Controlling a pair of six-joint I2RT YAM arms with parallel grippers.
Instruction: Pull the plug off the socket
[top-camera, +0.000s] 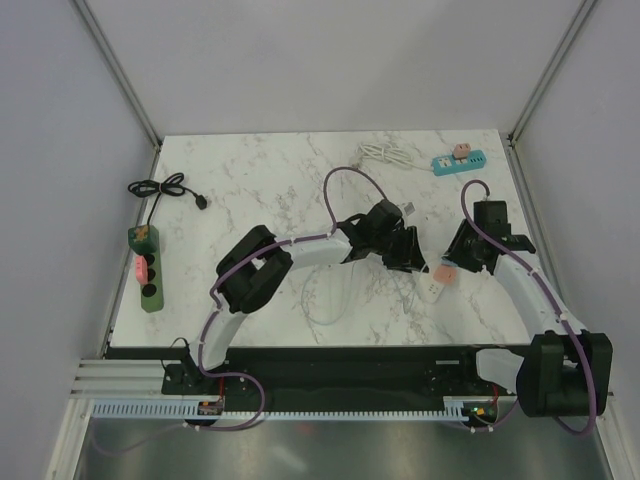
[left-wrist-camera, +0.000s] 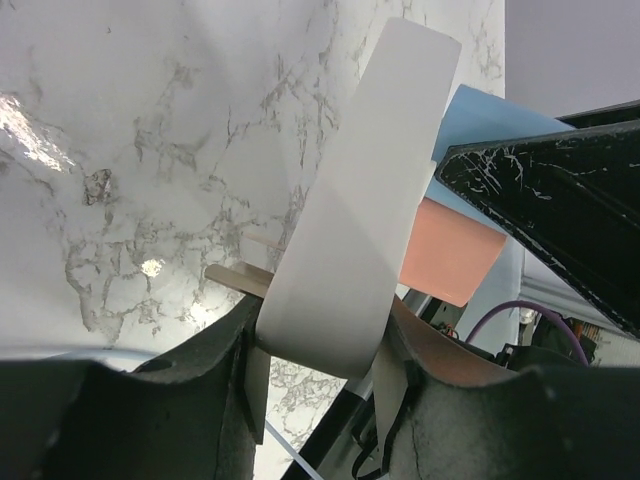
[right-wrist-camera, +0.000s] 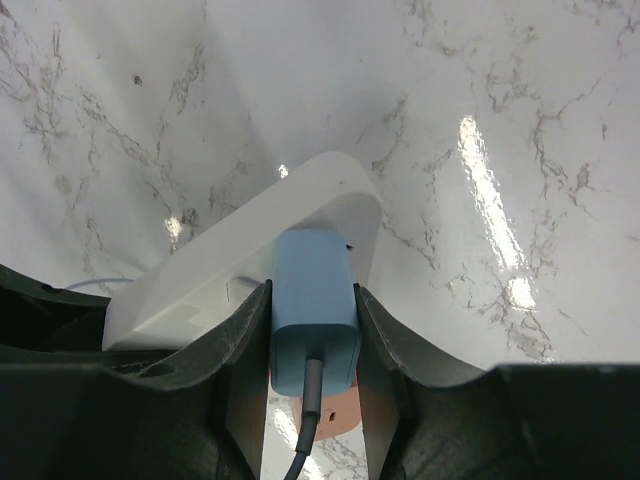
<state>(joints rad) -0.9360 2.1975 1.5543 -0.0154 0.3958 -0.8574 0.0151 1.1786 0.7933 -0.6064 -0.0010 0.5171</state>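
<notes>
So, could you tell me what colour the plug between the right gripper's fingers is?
The boxy plastic plug is light blue; clearest in the right wrist view.

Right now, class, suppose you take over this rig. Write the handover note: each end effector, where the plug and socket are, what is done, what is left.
The left end effector is shut on the white socket strip.
The right end effector is shut on the blue plug.
Both meet over the table, right of centre.
Done: both grasps are made.
Left: the blue plug looks still seated in the strip. Probably hold the strip firm and draw the plug straight out.
</notes>
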